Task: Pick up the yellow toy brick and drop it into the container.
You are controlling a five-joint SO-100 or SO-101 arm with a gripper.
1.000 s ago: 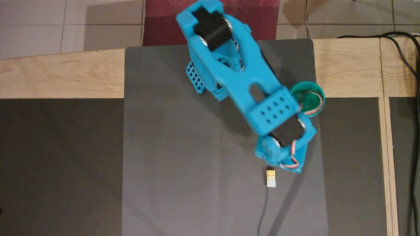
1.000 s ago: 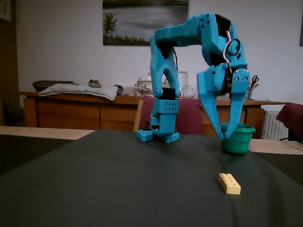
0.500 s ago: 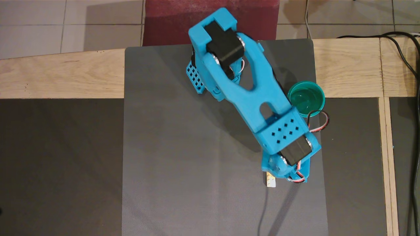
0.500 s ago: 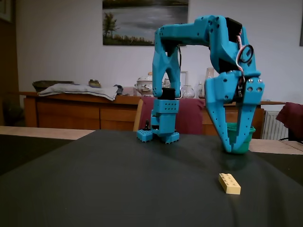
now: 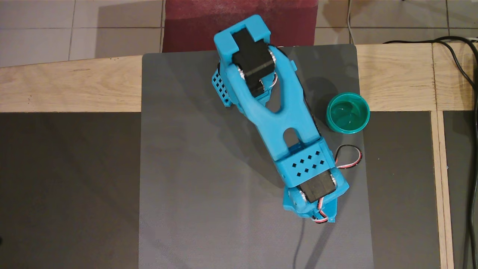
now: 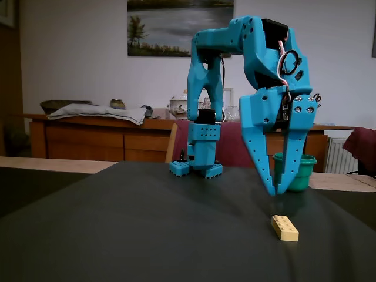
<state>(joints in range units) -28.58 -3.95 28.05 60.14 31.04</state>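
Observation:
The yellow toy brick [image 6: 285, 228] lies flat on the dark mat, studs up, near the front right in the fixed view. In the overhead view it is hidden under the arm's wrist [image 5: 313, 194]. My blue gripper [image 6: 276, 192] points straight down, its tips a short way above the mat, just behind and slightly left of the brick. The fingertips meet and hold nothing. The container, a teal-green cup [image 5: 348, 113], stands upright and empty at the mat's right edge; in the fixed view the cup [image 6: 301, 173] is partly behind the gripper finger on the picture's right.
The arm's base [image 5: 224, 89] stands at the back of the grey mat [image 5: 209, 186], which lies on a wooden table [image 5: 396, 78]. A servo wire loop [image 5: 349, 157] sticks out beside the wrist. Black cables [image 5: 463, 74] run along the far right.
The arm swung away from the cup toward the table's front; the cup is now uncovered in the overhead view. The wrist moved over the brick, hiding it from above.

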